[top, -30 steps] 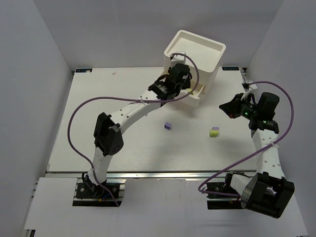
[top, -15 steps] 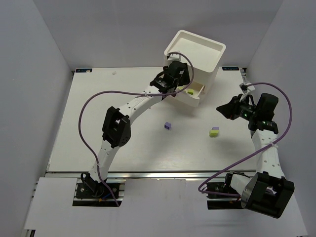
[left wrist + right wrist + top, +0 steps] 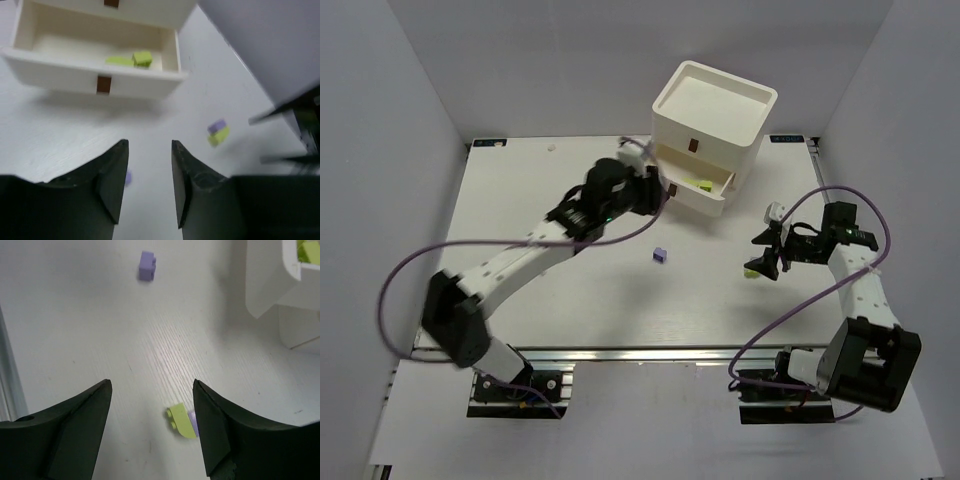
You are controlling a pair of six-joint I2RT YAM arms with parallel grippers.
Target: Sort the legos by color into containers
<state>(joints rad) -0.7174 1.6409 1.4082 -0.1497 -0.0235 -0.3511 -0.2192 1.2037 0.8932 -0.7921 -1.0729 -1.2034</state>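
The white table [image 3: 520, 200] carries the drawer unit [image 3: 715, 100], a boxy white block with a recessed top. The left gripper [image 3: 148, 145] hovers just off the unit's near left side, its claw parted with nothing between the fingers. The right gripper [image 3: 151, 385] hangs to the near right of the unit, well apart from it, with its claw spread wide and empty. The unit's upper drawer [image 3: 692, 148] is shut. Its lower drawer [image 3: 95, 82] is pulled out and holds two lime bricks [image 3: 136, 59]. Below the right claw, off the unit's near right corner, a lime brick [image 3: 180, 421] lies touching a purple brick [image 3: 192, 422]. A lone purple brick [image 3: 660, 255] sits on the table in front of the unit.
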